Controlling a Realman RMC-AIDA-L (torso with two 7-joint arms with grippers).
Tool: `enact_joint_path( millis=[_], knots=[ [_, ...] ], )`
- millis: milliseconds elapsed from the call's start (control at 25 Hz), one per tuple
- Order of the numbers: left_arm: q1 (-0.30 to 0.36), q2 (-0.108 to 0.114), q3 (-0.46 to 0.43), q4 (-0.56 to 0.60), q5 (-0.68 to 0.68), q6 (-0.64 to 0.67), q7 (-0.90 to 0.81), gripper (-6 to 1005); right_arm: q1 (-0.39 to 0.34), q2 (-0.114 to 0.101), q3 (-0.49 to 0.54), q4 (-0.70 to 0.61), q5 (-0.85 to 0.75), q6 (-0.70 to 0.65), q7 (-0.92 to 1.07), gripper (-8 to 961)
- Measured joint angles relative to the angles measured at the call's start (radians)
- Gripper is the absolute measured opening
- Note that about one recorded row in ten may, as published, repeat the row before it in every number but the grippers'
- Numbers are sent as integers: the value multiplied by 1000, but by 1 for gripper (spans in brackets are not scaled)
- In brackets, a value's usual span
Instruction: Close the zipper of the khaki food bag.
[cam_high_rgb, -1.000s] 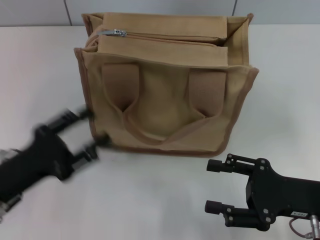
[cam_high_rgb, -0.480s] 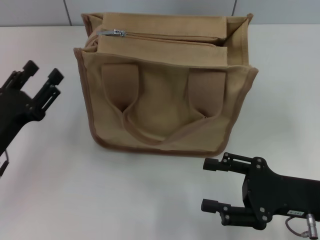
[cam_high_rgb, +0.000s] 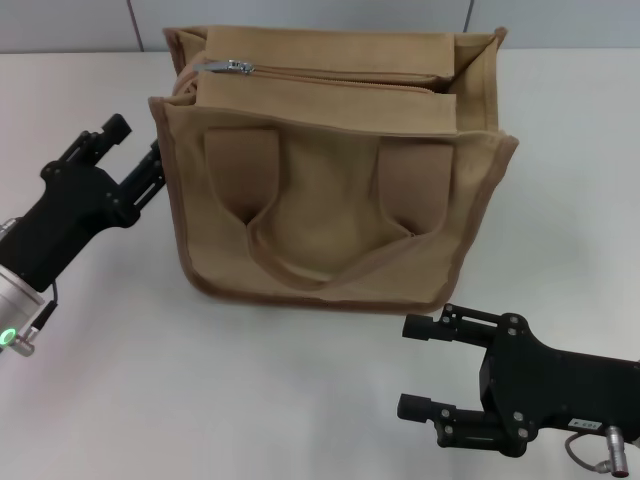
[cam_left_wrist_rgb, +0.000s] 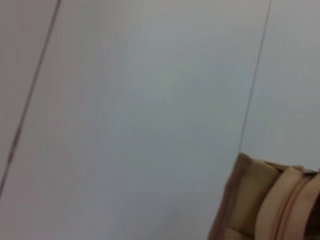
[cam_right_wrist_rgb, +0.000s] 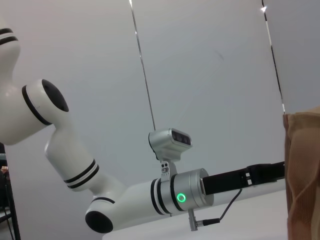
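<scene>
The khaki food bag (cam_high_rgb: 330, 210) stands upright in the middle of the white table, its one strap handle hanging down the near face. The zipper (cam_high_rgb: 340, 78) runs along the top, and its silver pull tab (cam_high_rgb: 238, 66) lies at the bag's left end. My left gripper (cam_high_rgb: 139, 137) is open, just beside the bag's upper left edge and below the pull tab. My right gripper (cam_high_rgb: 410, 367) is open, low over the table in front of the bag's right corner. The left wrist view catches the bag's top corner (cam_left_wrist_rgb: 252, 195) and the pull tab (cam_left_wrist_rgb: 310, 171).
A grey panelled wall (cam_high_rgb: 80, 25) runs behind the white table (cam_high_rgb: 250, 400). The right wrist view looks across at my left arm (cam_right_wrist_rgb: 165, 195) and a strip of the bag's side (cam_right_wrist_rgb: 302, 175).
My left gripper swung from the bag's lower left corner out to the left, then came in close to the bag's upper left edge. The right gripper edged slightly left.
</scene>
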Motion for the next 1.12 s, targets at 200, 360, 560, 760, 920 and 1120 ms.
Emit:
enact_joint_path(
  millis=[200, 360, 560, 760, 920, 1120],
  knots=[
    [-15, -1, 54, -1, 1, -3, 0, 695, 0, 0, 0, 8, 0, 7, 0, 730],
    [-30, -3, 66, -22, 1, -15, 0, 696, 8, 0, -4, 9, 0, 9, -1, 729],
    [-44, -4, 70, -39, 1, -27, 9, 696, 15, 1, -5, 15, 0, 10, -1, 729],
    [-54, -4, 75, -74, 1, -22, 42, 697, 13, 0, 0, 15, -1, 10, -2, 729],
    [-59, -5, 74, -83, -2, -5, 43, 697, 12, 0, 1, 15, -1, 10, -2, 729],
    [-56, -4, 48, -91, -8, 13, 44, 696, 10, 1, 3, 19, -1, 12, -2, 729]
  ],
)
